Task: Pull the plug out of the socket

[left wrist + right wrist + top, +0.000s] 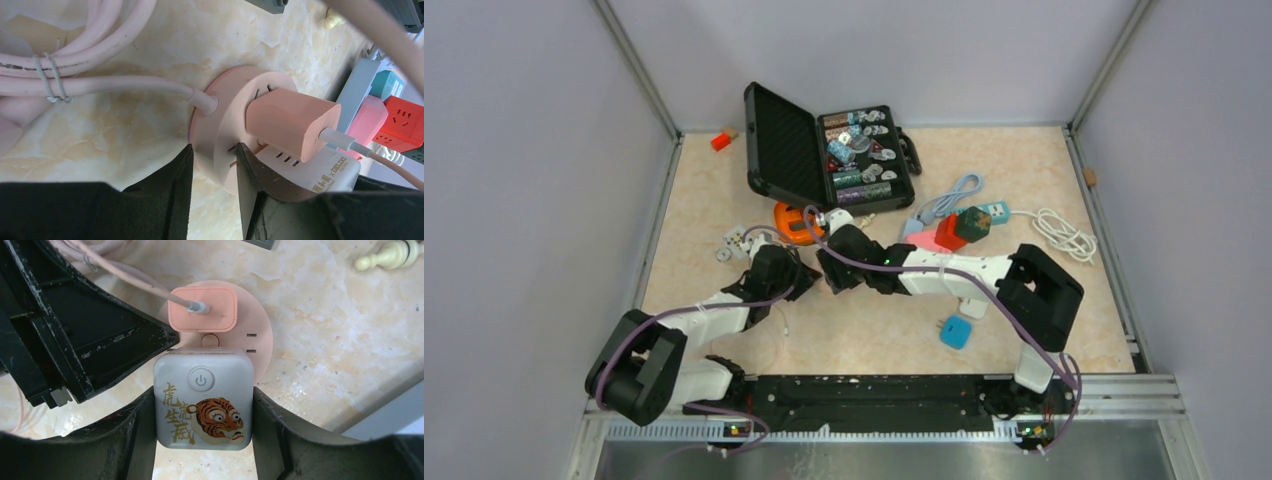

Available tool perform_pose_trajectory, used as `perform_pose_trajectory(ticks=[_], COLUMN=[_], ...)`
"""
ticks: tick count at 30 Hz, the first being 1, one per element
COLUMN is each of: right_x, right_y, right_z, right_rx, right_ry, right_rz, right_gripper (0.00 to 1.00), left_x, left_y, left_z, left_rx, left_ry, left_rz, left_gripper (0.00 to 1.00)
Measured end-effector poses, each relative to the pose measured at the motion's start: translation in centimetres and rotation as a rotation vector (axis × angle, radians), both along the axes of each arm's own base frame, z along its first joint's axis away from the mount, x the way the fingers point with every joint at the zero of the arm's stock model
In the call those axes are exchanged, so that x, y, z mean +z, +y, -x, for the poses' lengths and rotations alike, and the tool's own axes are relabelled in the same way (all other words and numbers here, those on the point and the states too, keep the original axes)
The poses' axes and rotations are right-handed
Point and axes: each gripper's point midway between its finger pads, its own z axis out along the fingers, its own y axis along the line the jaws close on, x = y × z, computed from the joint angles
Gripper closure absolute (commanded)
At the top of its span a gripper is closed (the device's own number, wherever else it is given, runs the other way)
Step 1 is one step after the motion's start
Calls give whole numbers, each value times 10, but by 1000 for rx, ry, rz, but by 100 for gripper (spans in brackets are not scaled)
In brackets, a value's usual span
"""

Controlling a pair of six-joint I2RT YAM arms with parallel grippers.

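Note:
A round pink socket (pixel 225 110) lies on the marble table, its pink cord (pixel 100 85) running off to the left. Two plugs sit in its face: a white cube plug with a tiger picture (pixel 202 400) and a pink charger plug (pixel 202 310) with a cable. My right gripper (pixel 202 405) is shut on the white tiger plug, one finger pressed against each side. My left gripper (pixel 215 170) is closing on the socket's rim. In the top view both grippers (pixel 802 268) (pixel 836 272) meet at the table's middle and hide the socket.
An open black case of chips (pixel 824 150) stands at the back, with an orange object (pixel 792 225) in front of it. Red, green and pink socket cubes (pixel 959 228) and a white coiled cable (pixel 1064 235) lie right. A blue adapter (pixel 955 332) lies near the front.

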Motion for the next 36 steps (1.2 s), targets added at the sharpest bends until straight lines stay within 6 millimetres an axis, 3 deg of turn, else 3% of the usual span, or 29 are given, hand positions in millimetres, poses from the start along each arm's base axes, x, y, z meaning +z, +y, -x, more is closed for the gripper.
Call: perform_pose_trajectory(ticks=[5, 13, 21, 30, 36], right_x=[1, 3, 1, 5, 3], right_y=[0, 0, -4, -1, -4], right_z=[-1, 2, -2, 4, -3], right_rx=[20, 44, 57, 66, 68], right_ry=[46, -23, 70, -37, 64], right_rz=[-45, 31, -39, 51, -27], right_gripper=[100, 100, 100, 100, 100], left_x=[1, 1, 1, 1, 2], left_y=[-1, -1, -2, -1, -2], left_z=[0, 0, 0, 2, 0], left_rx=[-3, -3, -5, -7, -10], left_ry=[-2, -1, -1, 13, 12], left_rz=[7, 7, 7, 1, 0], left_gripper=[65, 66, 66, 70, 72])
